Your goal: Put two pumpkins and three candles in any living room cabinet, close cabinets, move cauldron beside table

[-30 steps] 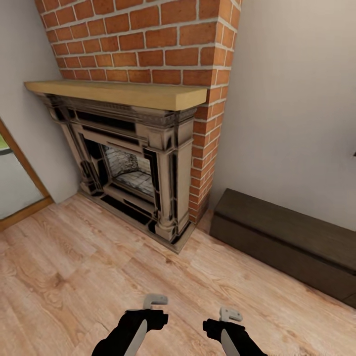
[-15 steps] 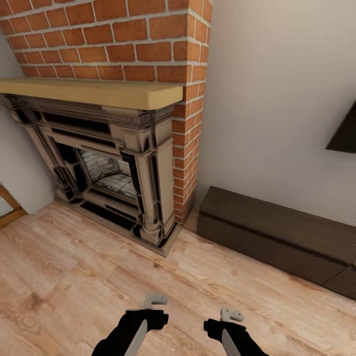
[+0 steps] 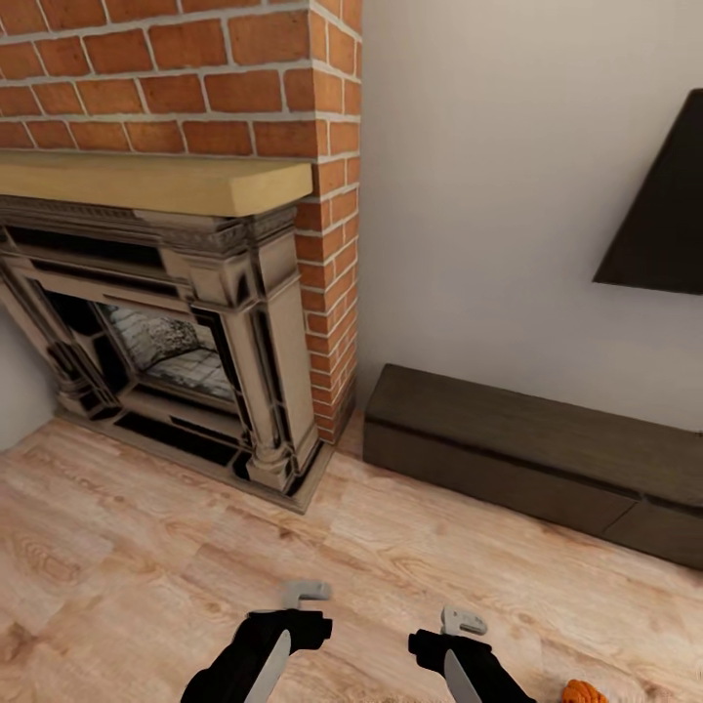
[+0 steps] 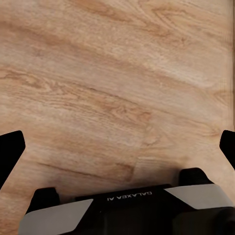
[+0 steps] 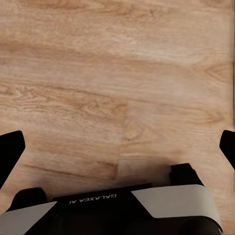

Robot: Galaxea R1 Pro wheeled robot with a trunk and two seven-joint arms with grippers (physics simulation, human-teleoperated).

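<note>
A small orange pumpkin (image 3: 584,693) lies on the plank floor at the bottom right edge of the head view, just right of my right arm. The long, low, dark brown cabinet (image 3: 508,444) stands shut against the pale wall, right of the fireplace. My left gripper (image 3: 306,593) and right gripper (image 3: 462,621) hang low over the floor in front of me. In the wrist views the left gripper (image 4: 117,147) and right gripper (image 5: 117,147) are open, with bare floor between the fingers. The candles, the cauldron and the table are out of view.
A red brick fireplace (image 3: 186,322) with a light wood mantel (image 3: 156,183) fills the left. A black wall-mounted TV (image 3: 659,215) hangs above the cabinet. Wood floor (image 3: 195,547) stretches between me and both.
The camera has turned right: the fireplace slid left, more of the TV and cabinet came into view, and the pumpkin appeared at the bottom right. Both grippers keep their pose.
</note>
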